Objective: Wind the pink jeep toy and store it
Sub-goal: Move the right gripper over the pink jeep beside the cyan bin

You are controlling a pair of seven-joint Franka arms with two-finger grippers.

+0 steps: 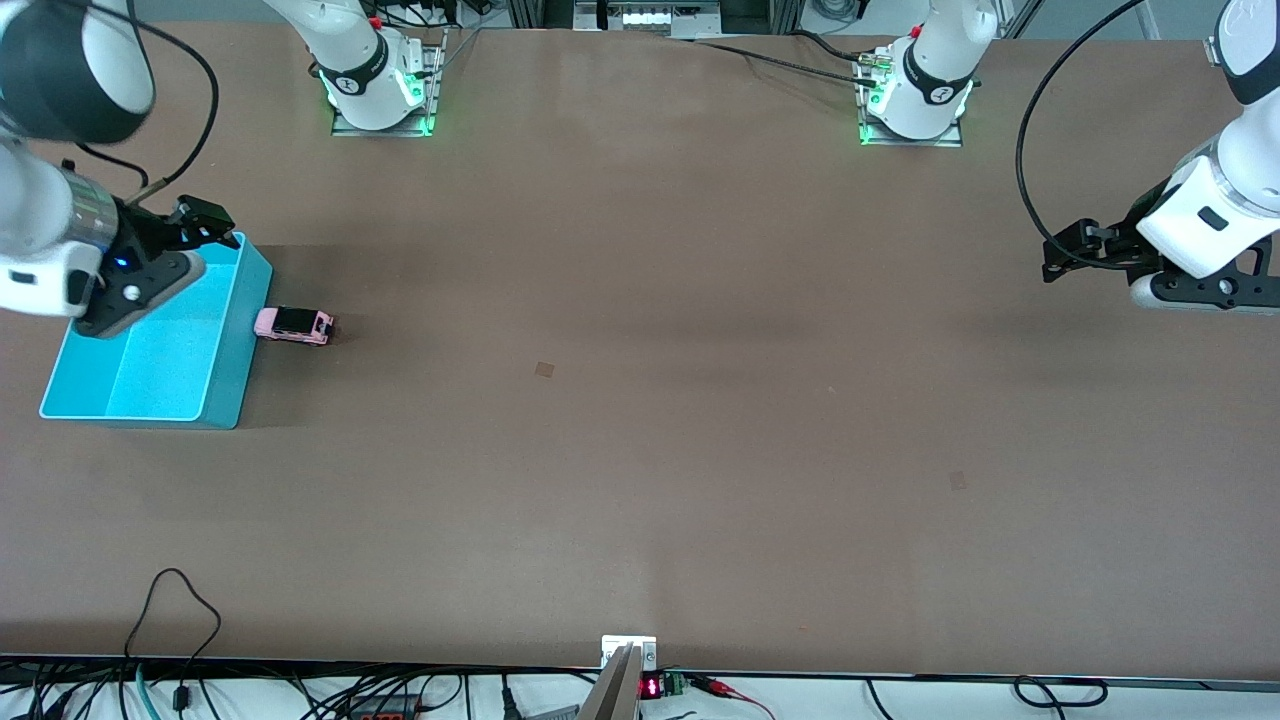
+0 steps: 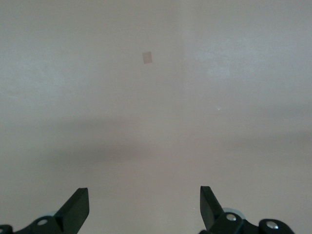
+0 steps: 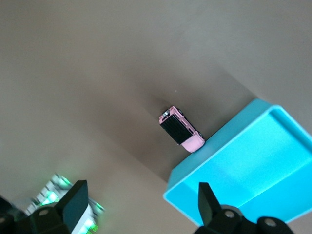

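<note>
Jeep [image 1: 294, 325] on counter [image 1: 640, 450], touching bin [image 1: 225, 375].
Right tool [image 1: 205, 225] over bin, open, empty; left tool [image 1: 1062, 258] waits open, empty.

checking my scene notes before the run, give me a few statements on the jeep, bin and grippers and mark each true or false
1. The pink jeep toy lies inside the turquoise bin. False: it stands on the table right beside the bin's wall, on the side toward the left arm's end.
2. The right gripper is over the bin with its jaws open and holds nothing. True.
3. The left gripper is clamped on the jeep. False: it is open and empty, waiting over bare table at the left arm's end.
4. The jeep rests upright on its wheels, black roof panel up. True.
5. The bin has a toy in it. False: what shows of its inside holds nothing.
</note>
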